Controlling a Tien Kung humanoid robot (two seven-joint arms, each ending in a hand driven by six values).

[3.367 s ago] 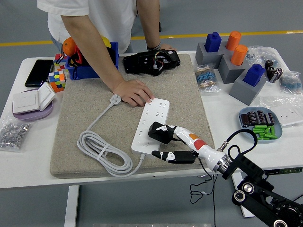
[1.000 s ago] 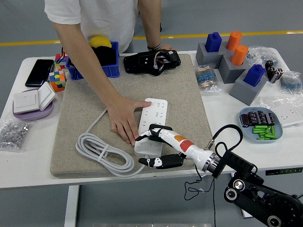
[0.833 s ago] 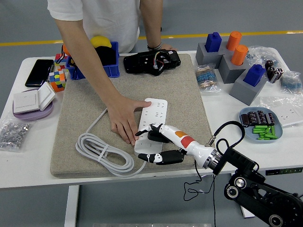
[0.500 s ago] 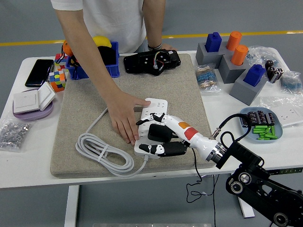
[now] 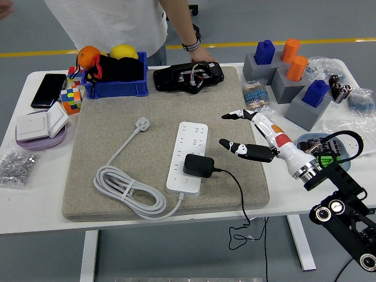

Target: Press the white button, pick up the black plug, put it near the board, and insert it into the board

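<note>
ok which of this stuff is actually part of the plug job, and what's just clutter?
Job:
black plug, seated on the board
white power strip (the board)
right hand, open, clear of the plug

Clutter:
Rubik's cube
phone
blue bin with fruit
grey blocks
battery tray

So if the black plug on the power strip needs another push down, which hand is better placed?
The right hand. It hovers open over the mat just right of the black plug, which sits on the power strip. The left hand is not in view.
</note>
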